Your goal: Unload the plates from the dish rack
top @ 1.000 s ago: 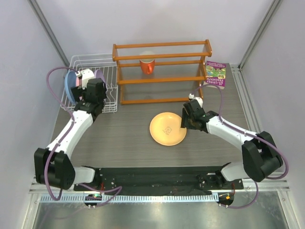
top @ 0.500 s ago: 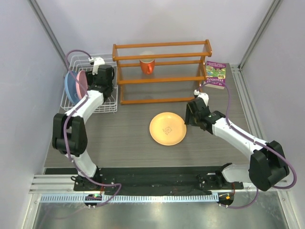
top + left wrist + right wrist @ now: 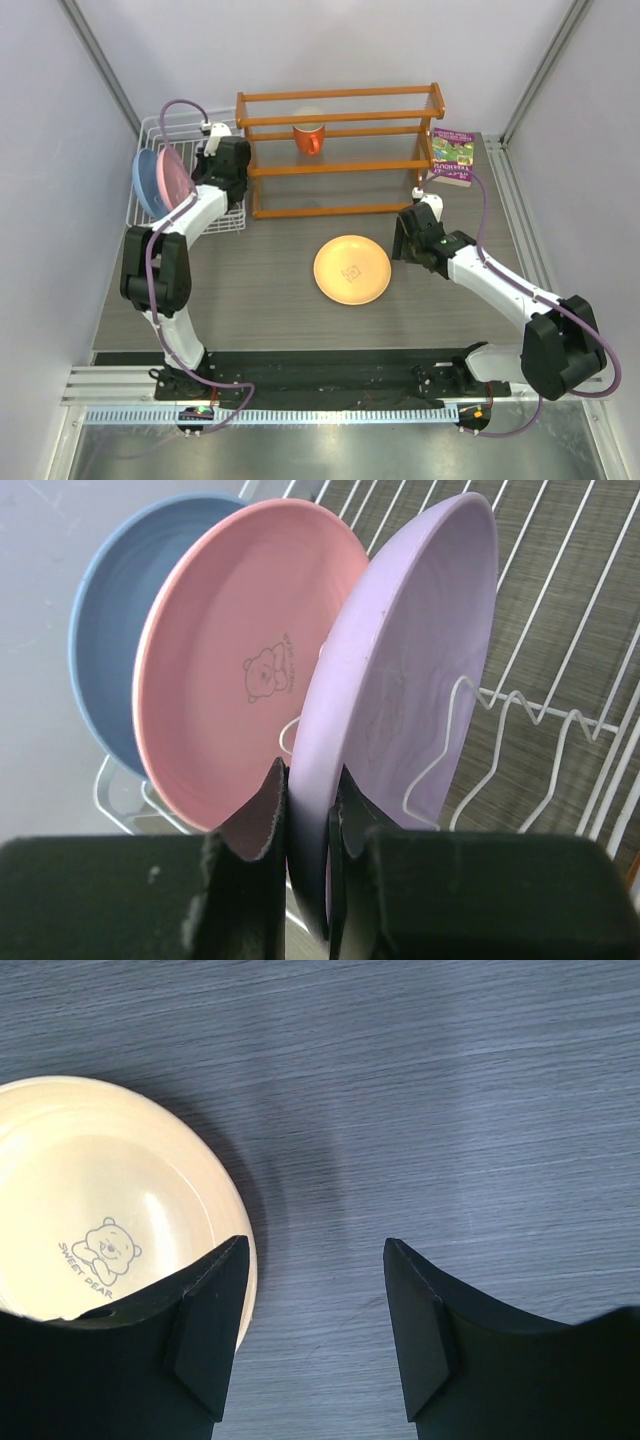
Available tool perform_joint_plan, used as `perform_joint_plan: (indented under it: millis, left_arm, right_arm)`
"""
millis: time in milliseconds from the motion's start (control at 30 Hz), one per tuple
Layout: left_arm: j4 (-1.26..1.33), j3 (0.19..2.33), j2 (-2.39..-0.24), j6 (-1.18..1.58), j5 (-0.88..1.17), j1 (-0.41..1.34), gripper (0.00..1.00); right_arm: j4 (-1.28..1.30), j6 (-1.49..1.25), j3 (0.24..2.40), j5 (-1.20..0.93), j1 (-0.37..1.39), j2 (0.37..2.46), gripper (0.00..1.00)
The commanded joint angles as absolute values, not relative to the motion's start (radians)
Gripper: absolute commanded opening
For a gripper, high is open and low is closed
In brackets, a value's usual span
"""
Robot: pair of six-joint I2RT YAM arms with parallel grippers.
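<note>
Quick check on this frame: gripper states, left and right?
Left gripper: closed on the rim of the lilac plate.
Right gripper: open, holding nothing, beside the yellow plate.

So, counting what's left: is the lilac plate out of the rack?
No, in: lilac plate stands on edge among the dish rack prongs, left tool pinching its rim.

- Grey wood-grain table (image 3: 260, 290) carries a yellow-orange plate (image 3: 352, 270), lying flat near its middle.
- White wire dish rack (image 3: 222, 222) stands at the far left.
- Orange wooden shelf frame (image 3: 340, 168) stands just beside the rack.
- A colourful booklet (image 3: 453, 156) lies at the shelf's right end.
</note>
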State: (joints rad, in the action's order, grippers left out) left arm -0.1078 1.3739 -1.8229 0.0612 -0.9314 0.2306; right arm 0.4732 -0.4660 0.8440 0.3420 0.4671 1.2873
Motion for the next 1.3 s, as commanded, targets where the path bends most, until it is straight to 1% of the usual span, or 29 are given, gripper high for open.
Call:
perform_joint_plan:
  millis: [0, 133, 167, 367, 433, 533, 567, 600, 633, 667, 700, 733, 767, 833, 867, 900, 933, 1000, 1067, 1200, 1233, 1267]
  left_arm:
    - [0.036, 1.410, -1.740, -0.059, -1.149, 0.253, 0.00]
    - [0.193, 1.402, -1.730, -0.282, -1.241, 0.287, 0.00]
    - [0.249, 1.399, -1.729, -0.308, -1.250, 0.296, 0.00]
    - [0.337, 1.407, -1.717, -0.444, -1.337, 0.310, 0.00]
    - [0.344, 1.393, -1.688, -0.459, -1.338, 0.325, 0.00]
    - [0.203, 1.388, -1.590, -0.361, -1.290, 0.366, 0.00]
    - [0.045, 1.396, -1.538, -0.239, -1.229, 0.376, 0.00]
    - [-0.050, 1.411, -1.507, -0.168, -1.177, 0.388, 0.00]
    - [-0.202, 1.414, -1.478, -0.105, -1.128, 0.408, 0.00]
    - [-0.272, 1.417, -1.418, -0.047, -1.068, 0.414, 0.00]
    - [-0.326, 1.411, -1.392, 0.062, -0.913, 0.417, 0.00]
    - [-0.403, 1.404, -1.366, 0.110, -0.857, 0.419, 0.00]
    - [-0.429, 1.393, -1.315, 0.164, -0.725, 0.419, 0.00]
    - [-0.486, 1.355, -1.272, 0.271, -0.597, 0.420, 0.00]
    - [-0.495, 1.339, -1.253, 0.305, -0.542, 0.422, 0.00]
    - [-0.500, 1.300, -1.218, 0.363, -0.435, 0.422, 0.00]
    - [-0.503, 1.280, -1.206, 0.391, -0.392, 0.422, 0.01]
    - [-0.494, 1.217, -1.171, 0.464, -0.278, 0.423, 0.00]
    - [-0.474, 1.152, -1.151, 0.508, -0.229, 0.423, 0.00]
    - [-0.350, 1.030, -1.103, 0.604, -0.059, 0.425, 0.02]
    - [-0.338, 1.014, -1.098, 0.636, -0.007, 0.426, 0.02]
    - [-0.328, 0.991, -1.095, 0.647, -0.005, 0.426, 0.00]
  right_arm:
    - [0.468, -0.459, 0.867, 0.333, 0.462, 1.285, 0.62]
    - [0.466, -0.460, 0.864, 0.330, 0.462, 1.281, 0.62]
    - [0.466, -0.459, 0.862, 0.327, 0.462, 1.281, 0.62]
    - [0.468, -0.459, 0.856, 0.324, 0.462, 1.263, 0.63]
    - [0.468, -0.454, 0.859, 0.321, 0.462, 1.252, 0.62]
    - [0.468, -0.434, 0.874, 0.305, 0.462, 1.213, 0.63]
    - [0.468, -0.428, 0.882, 0.293, 0.462, 1.201, 0.64]
    - [0.469, -0.423, 0.888, 0.281, 0.462, 1.178, 0.64]
    - [0.468, -0.417, 0.903, 0.270, 0.462, 1.166, 0.65]
    - [0.466, -0.413, 0.911, 0.256, 0.462, 1.155, 0.65]
    - [0.465, -0.411, 0.928, 0.224, 0.462, 1.138, 0.65]
    - [0.460, -0.408, 0.936, 0.201, 0.462, 1.131, 0.66]
    - [0.453, -0.407, 0.943, 0.181, 0.463, 1.128, 0.66]
    - [0.428, -0.414, 0.957, 0.095, 0.463, 1.115, 0.67]
    - [0.395, -0.422, 0.960, 0.063, 0.463, 1.111, 0.68]
    - [0.371, -0.434, 0.957, 0.037, 0.463, 1.103, 0.69]
    - [0.342, -0.452, 0.951, -0.033, 0.463, 1.100, 0.70]
    - [0.258, -0.480, 0.940, -0.075, 0.463, 1.103, 0.70]
    - [0.193, -0.512, 0.939, -0.121, 0.465, 1.112, 0.70]
    - [0.101, -0.555, 0.934, -0.190, 0.465, 1.158, 0.70]
    - [0.074, -0.563, 0.933, -0.201, 0.466, 1.179, 0.70]
    - [0.061, -0.575, 0.930, -0.215, 0.468, 1.189, 0.70]
